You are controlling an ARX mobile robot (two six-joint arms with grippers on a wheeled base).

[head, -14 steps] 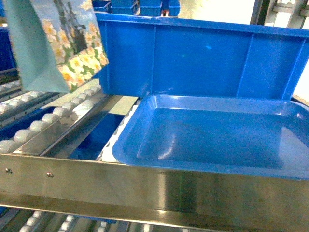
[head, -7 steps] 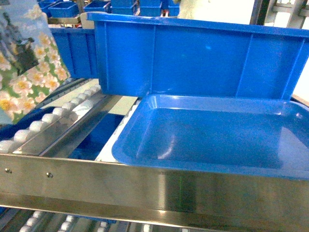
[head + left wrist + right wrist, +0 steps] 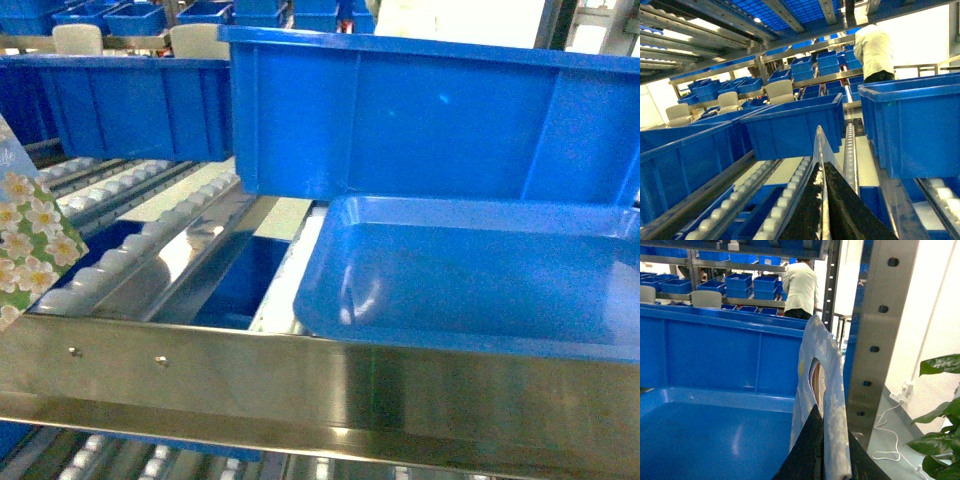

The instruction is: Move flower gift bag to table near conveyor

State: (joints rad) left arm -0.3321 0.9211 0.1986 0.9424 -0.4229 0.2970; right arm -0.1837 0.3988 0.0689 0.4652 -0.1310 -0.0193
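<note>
Only a corner of the flower gift bag [image 3: 30,245], printed with white-and-yellow daisies, shows at the far left edge of the head view, over the conveyor [image 3: 300,370]. In the left wrist view my left gripper [image 3: 822,200] is shut on a thin glossy edge, which I take to be that bag. My right gripper [image 3: 822,450] is shut on a second paper bag [image 3: 832,390], pale blue with whitish mottling and a handle cut-out, just right of the blue tray [image 3: 700,440]. Neither gripper shows in the head view. The table is out of view.
A shallow blue tray [image 3: 480,290] lies on the roller rack, with a deep blue bin [image 3: 430,120] behind it. More blue bins [image 3: 795,125] stand along the lanes. A steel upright [image 3: 880,330] and a plant [image 3: 940,405] are at the right. A person [image 3: 800,287] stands behind.
The flower gift bag has gone left and down in the head view, from the upper left to a corner at the left edge. The bin and tray have shifted right in that view.
</note>
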